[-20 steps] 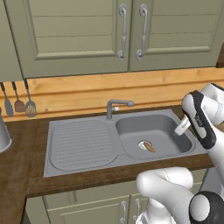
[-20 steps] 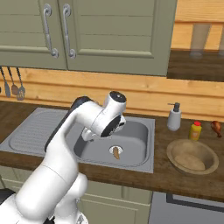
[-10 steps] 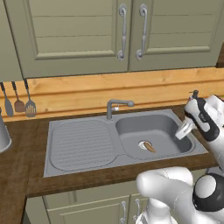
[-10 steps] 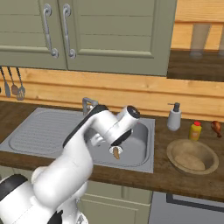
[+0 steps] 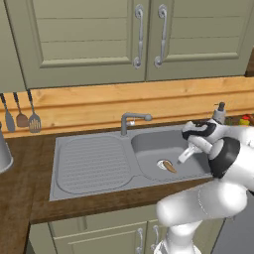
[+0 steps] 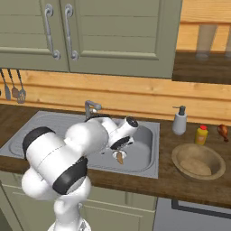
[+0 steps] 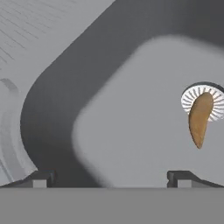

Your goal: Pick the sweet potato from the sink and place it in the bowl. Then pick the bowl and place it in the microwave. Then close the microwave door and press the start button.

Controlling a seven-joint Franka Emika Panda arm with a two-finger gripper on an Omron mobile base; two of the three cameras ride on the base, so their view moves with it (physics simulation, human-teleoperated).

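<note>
Orange-brown sweet potato (image 7: pixel 200 118) lies on the floor of the sink (image 5: pixel 89 166) basin — one end overlapping the round drain (image 7: pixel 192 98), tapered tip pointing away from it. Gripper (image 7: pixel 111 178) hangs over the basin, jaws spread wide, nothing between them; the sweet potato sits off to one side of the fingertips (image 7: pixel 181 177), apart from them. Faucet (image 5: pixel 130 120) stands at the sink's back edge. Wooden bowl (image 6: pixel 197 161) rests on the counter (image 6: pixel 180 185) near its front edge, just to the right of the sink's right rim — soap dispenser (image 6: pixel 180 121) behind it by the wall.
</note>
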